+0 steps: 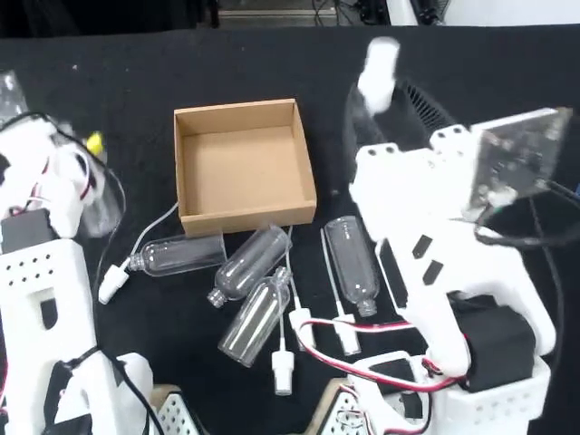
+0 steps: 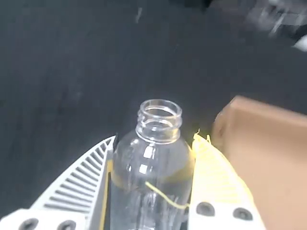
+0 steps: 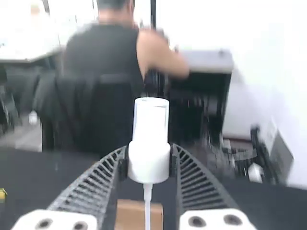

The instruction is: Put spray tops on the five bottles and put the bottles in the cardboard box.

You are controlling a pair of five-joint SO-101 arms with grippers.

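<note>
Clear plastic bottle [image 2: 154, 167], no cap fitted, is clamped between the jaws of the left gripper [image 2: 154, 143]. Its open neck [image 2: 159, 115] points out past the fingertips. It is held near the cardboard box [image 1: 246, 220], off the side nearest the left arm.

The right gripper [image 3: 148, 152] is closed on a white spray top [image 3: 149, 139], head uppermost, with the dip tube [image 3: 146, 206] hanging straight down between the fingers. In the high view this top is held aloft beyond the far corner of the box on the right arm's side, well apart from the held bottle.

On the black table [image 1: 136, 82], four loose bottles [image 1: 246, 263] lie on their sides in front of the box, none capped. Four loose spray tops [image 1: 283, 370] lie among and beside them. The box holds nothing.

Assessment: the work stands at the first fitting, with no bottle capped and none boxed. The step in hand is bringing top to bottle. The next move calls for the two arms to meet, most likely over or beside the box. The thin tube has to be lined up with the neck and fed in first. The collar then has to come down square on the rim and be seated. Whether that takes a press or a twist cannot be told from here. The left grip must hold firm against that load. The likely fault is the tube catching the rim and bending aside.
</note>
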